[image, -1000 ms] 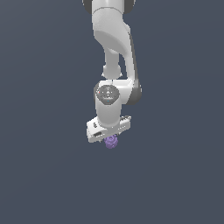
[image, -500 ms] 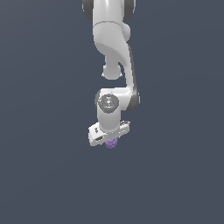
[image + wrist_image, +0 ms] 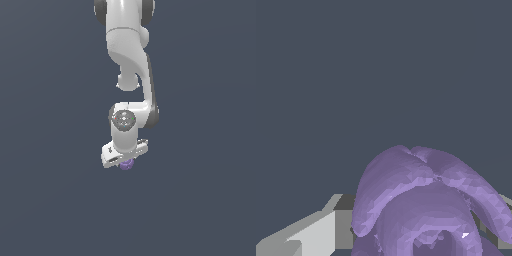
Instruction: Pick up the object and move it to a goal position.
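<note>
The object is a small purple lumpy thing with a ridged, swirled top (image 3: 127,165). In the exterior view it sits just under the white gripper (image 3: 125,161) at the end of the white arm, near the picture's middle. In the wrist view the object (image 3: 421,200) fills the near part of the picture, with one grey-white finger (image 3: 311,232) beside it. The gripper is shut on the object and holds it. The second finger is mostly hidden behind the object.
The surroundings are a plain dark grey-blue surface (image 3: 50,200) with no other objects, edges or markers in view.
The arm has shifted slightly down, carrying the purple object with it; the grip is unchanged.
</note>
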{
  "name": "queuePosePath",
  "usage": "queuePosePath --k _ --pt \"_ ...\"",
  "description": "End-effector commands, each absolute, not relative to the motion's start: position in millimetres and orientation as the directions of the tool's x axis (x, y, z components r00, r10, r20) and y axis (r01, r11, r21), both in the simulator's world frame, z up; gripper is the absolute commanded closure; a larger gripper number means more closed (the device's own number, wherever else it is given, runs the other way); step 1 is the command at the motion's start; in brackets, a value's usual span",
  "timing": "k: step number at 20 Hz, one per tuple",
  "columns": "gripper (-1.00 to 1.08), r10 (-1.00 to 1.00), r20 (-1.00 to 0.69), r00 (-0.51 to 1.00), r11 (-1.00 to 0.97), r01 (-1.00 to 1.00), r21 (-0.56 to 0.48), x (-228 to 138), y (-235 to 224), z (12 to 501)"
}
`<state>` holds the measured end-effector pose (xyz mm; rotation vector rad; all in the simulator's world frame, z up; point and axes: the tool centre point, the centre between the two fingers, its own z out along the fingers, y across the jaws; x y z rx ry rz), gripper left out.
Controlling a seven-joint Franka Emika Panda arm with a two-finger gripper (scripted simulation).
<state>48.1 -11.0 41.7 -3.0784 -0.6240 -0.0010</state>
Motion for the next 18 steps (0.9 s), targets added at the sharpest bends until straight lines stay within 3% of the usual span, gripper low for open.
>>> queuePosePath --k 1,10,18 --pt "1.08 0.388 0.0 0.922 -0.922 0.388 0.0 48 -12 41" --pt "1.08 0.388 0.0 0.922 -0.922 0.388 0.0 46 -10 47" --pt "1.08 0.388 0.0 0.922 -0.922 0.388 0.0 37 0 81"
